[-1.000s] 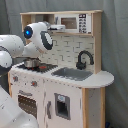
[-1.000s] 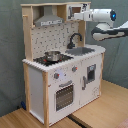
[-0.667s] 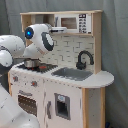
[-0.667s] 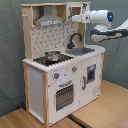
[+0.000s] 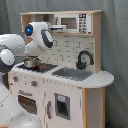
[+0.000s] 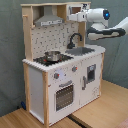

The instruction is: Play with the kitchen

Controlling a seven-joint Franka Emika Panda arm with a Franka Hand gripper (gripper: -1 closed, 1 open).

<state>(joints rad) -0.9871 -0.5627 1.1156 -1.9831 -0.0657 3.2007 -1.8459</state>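
Note:
The kitchen is a white and light-wood toy unit that fills both exterior views. It has a black faucet, a grey sink, an oven door, a hood and a small microwave on the top shelf. A metal pot stands on the stove. My gripper is up at the top shelf, right against the microwave's front. Whether it touches the microwave I cannot tell.
The white arm reaches in from in front of the kitchen. The kitchen stands on a wooden floor before a grey curtain. A small door with a dark panel sits under the sink.
The gripper has moved towards the microwave, to the second exterior view's left. The kitchen and the pot have not moved.

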